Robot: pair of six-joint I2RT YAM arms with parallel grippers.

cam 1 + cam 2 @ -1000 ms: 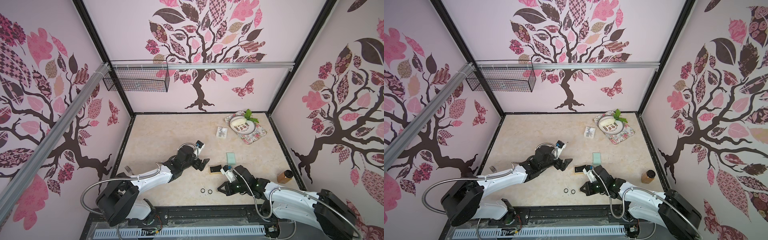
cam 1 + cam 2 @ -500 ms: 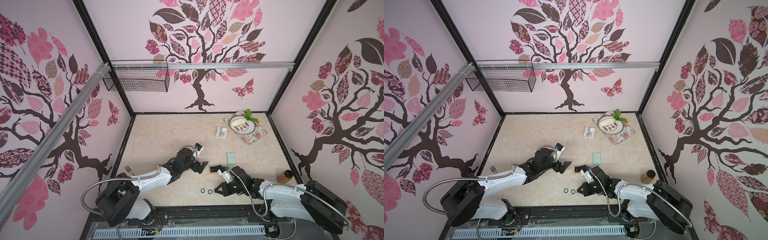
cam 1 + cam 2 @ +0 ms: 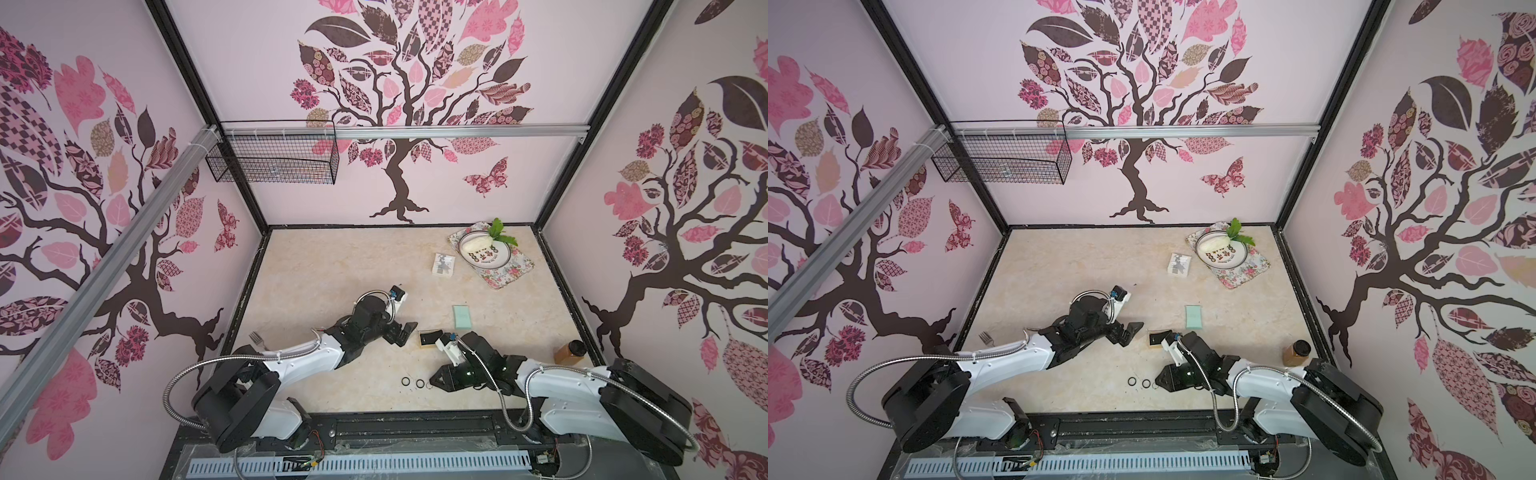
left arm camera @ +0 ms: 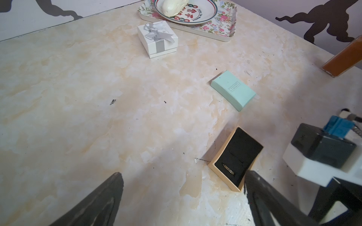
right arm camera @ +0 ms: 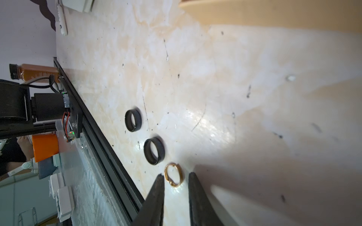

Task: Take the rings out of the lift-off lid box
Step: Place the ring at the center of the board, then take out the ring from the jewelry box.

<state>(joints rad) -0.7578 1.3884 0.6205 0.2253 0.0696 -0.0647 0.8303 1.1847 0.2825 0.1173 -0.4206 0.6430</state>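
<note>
The lift-off lid box's tan base (image 3: 429, 337) with its black insert lies open mid-table, and one thin ring (image 4: 228, 169) still sits in the insert. Its mint lid (image 3: 462, 316) lies behind it. Near the front edge, two black rings (image 5: 133, 120) (image 5: 154, 150) and a gold ring (image 5: 174, 174) lie in a row on the table. My right gripper (image 5: 176, 174) is low over the table and open, its tips on either side of the gold ring without pinching it. My left gripper (image 4: 183, 174) is wide open and empty, with one finger (image 4: 254, 187) beside the box base.
A white gift box with a silver bow (image 3: 443, 264) and a floral tray (image 3: 509, 277) holding a plate stand at the back right. An amber bottle (image 3: 568, 351) is by the right wall, a fork (image 3: 257, 340) by the left. A wire basket (image 3: 272, 158) hangs on the back wall.
My right gripper moved left and down to the two black rings, then its jaws parted and left the gold ring on the table beside them. The left arm shifted slightly.
</note>
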